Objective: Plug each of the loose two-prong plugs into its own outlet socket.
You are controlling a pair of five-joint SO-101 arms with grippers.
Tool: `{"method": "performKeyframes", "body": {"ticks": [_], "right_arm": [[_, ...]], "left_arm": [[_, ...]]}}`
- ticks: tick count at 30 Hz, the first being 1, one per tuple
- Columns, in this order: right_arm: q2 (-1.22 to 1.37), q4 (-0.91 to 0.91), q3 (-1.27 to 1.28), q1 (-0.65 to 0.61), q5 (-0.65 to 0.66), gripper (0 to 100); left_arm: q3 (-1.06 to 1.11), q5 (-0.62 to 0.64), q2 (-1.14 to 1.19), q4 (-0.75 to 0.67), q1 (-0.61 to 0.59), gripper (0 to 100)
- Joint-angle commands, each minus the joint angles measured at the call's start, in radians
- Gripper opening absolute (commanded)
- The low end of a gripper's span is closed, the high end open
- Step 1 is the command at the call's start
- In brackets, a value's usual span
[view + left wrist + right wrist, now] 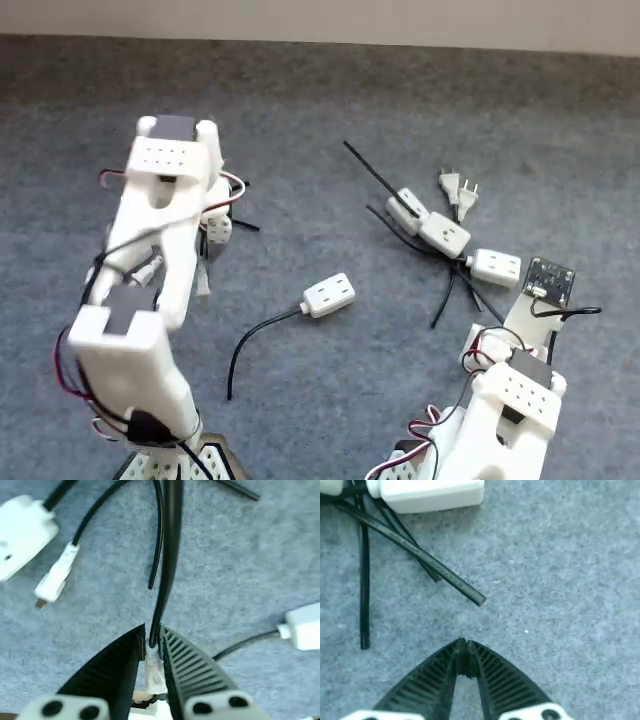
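Observation:
My left gripper point(152, 631) is shut on a white two-prong plug point(154, 672), and the plug's black cord point(167, 565) runs away from the fingertips over the grey carpet. Another loose white plug point(52, 580) lies beside a white outlet socket point(22, 527). My right gripper point(466, 647) is shut with nothing in it, just above bare carpet, short of a white socket point(430, 492) and several black cords point(415, 550). In the high view a single socket point(328, 295) lies mid-table, three sockets point(444, 235) cluster at the right, and two loose plugs point(458, 187) lie behind them.
The left arm point(160, 250) covers its own gripper from above. The right arm point(510, 390) stands at the front right, close to the nearest socket point(495, 267). Black cords point(450, 290) cross between the right-hand sockets. Grey carpet point(330, 400) lies between the arms.

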Motion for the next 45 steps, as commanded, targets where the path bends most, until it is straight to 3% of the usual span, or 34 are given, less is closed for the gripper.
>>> {"method": "performKeyframes", "body": {"ticks": [1, 7, 11, 16, 23, 29, 32, 35, 45], "right_arm": [[-0.002, -0.021, -0.004, -0.012, 0.006, 1.2], [-0.002, -0.021, -0.004, -0.012, 0.006, 1.2], [-0.002, -0.021, -0.004, -0.012, 0.006, 1.2], [-0.002, -0.021, -0.004, -0.012, 0.006, 1.2], [-0.002, -0.021, -0.005, -0.012, 0.006, 1.2], [-0.002, -0.021, -0.005, -0.012, 0.006, 1.2], [-0.002, -0.021, -0.005, -0.012, 0.006, 1.2], [-0.002, -0.021, -0.004, -0.012, 0.006, 1.2], [-0.002, -0.021, -0.004, -0.012, 0.006, 1.2]], "left_arm": [[-0.166, -0.080, 0.239, 0.012, -0.008, 1], [-0.418, -0.141, 0.512, 0.018, -0.025, 1], [-0.446, -0.150, 0.536, 0.020, -0.025, 2], [-0.435, -0.166, 0.503, 0.020, -0.038, 16], [-0.223, -0.167, 0.286, 0.020, -0.051, 32], [0.048, -0.172, 0.068, -0.003, 0.007, 32], [0.119, -0.167, 0.059, -0.133, 0.007, 32], [0.163, -0.167, 0.082, -0.209, -0.012, 32], [0.174, -0.170, 0.114, -0.224, -0.039, 32]]}}
